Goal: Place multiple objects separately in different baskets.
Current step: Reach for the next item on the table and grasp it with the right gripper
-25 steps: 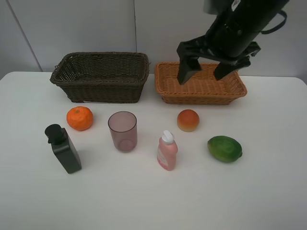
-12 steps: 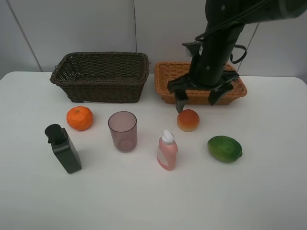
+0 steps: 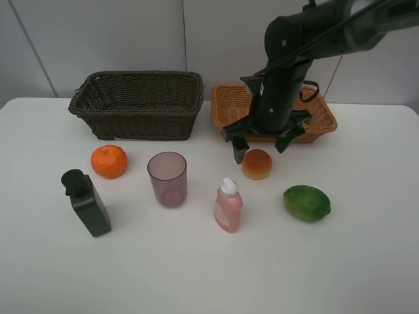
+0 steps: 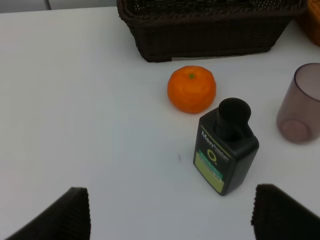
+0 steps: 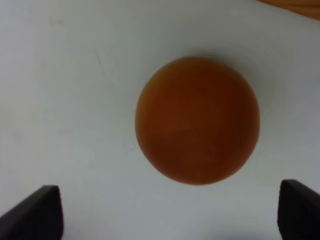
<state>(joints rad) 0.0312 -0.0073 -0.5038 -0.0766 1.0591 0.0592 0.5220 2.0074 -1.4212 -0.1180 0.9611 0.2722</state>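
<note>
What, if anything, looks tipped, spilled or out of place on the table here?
Nothing stands out. The cup, pink bottle and black pump bottle stand upright, nothing is spilled, and the right gripper hangs open over the peach.

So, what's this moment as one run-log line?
right claw: open over peach | left claw: open, empty | peach: on table
</note>
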